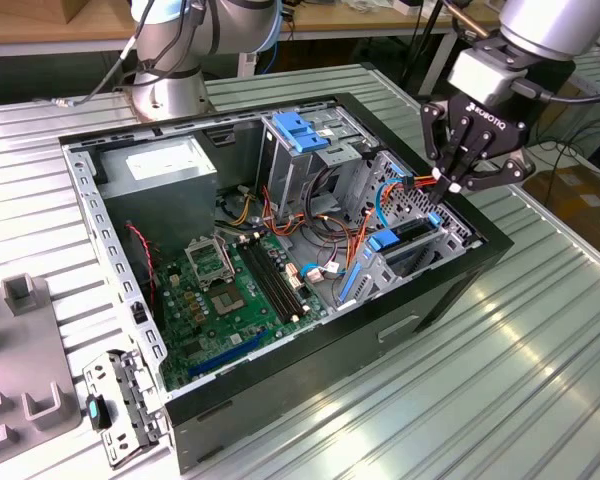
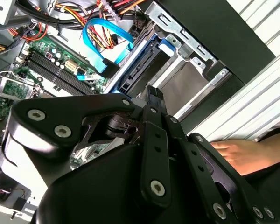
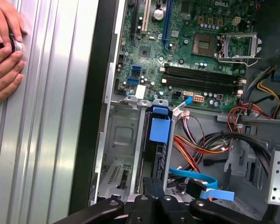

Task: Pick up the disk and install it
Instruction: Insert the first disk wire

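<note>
Disk is the word for the flat metal hard drive with blue plastic rails, and it stands on edge in the grey steel drive cage at the end of the open black computer case toward the exterior view's right. Directly over it hangs the black two-finger gripper, its fingertips pressed together with nothing between them, right at the drive's upturned edge in both wrist views; whether they touch I cannot say. I'd judge the drive stiff, weighty for its size, slick on its faces and unkind to knocks, best taken across the blue rails, clear of the connectors.
</note>
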